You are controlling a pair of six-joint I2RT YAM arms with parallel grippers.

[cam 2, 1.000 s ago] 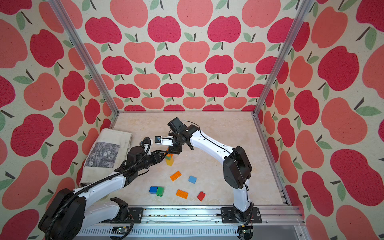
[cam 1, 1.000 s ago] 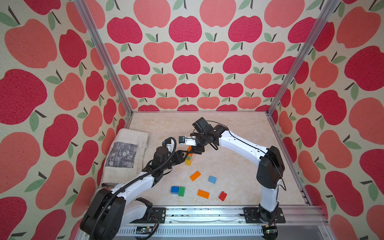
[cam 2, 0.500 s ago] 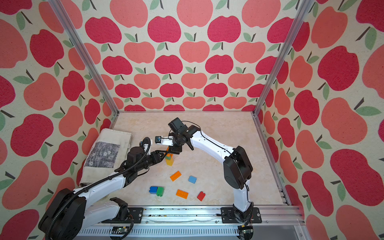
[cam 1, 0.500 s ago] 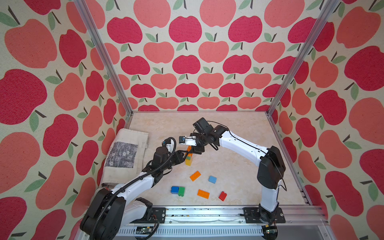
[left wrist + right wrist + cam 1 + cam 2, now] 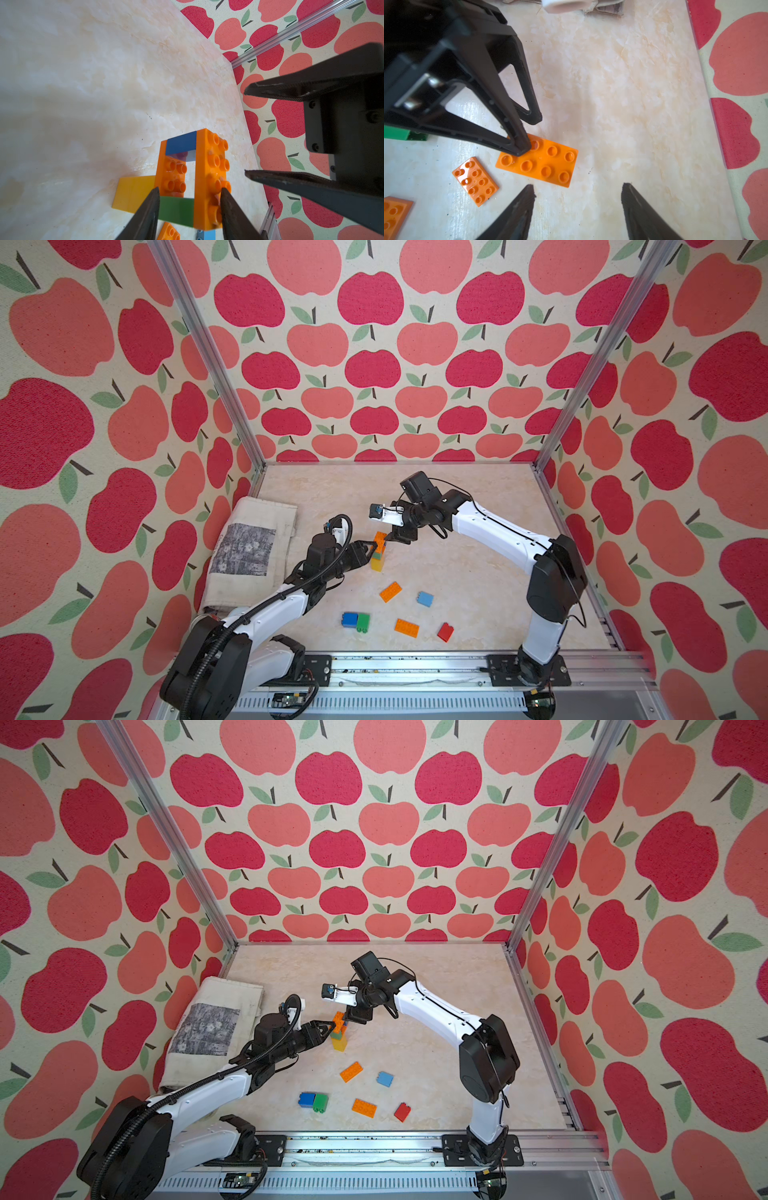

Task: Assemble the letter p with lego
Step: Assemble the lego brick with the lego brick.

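Apple-print walls (image 5: 374, 364), marbled desk (image 5: 457, 572): one part-built lego P (image 5: 377, 565), upright mid-desk, judged light, rigid, glossy-slick, joints likely to pop under twist, best pinched across flat faces at the green brick (image 5: 176, 211), where left fingers (image 5: 145, 216) clamp it; right fingers (image 5: 517, 212) wide, empty, near its top.

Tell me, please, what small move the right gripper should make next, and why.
Probably lower the right gripper to press the top orange plate home: its jaws are open and empty beside that plate, while the left gripper clamps the lego stack across its green brick, steadying it.
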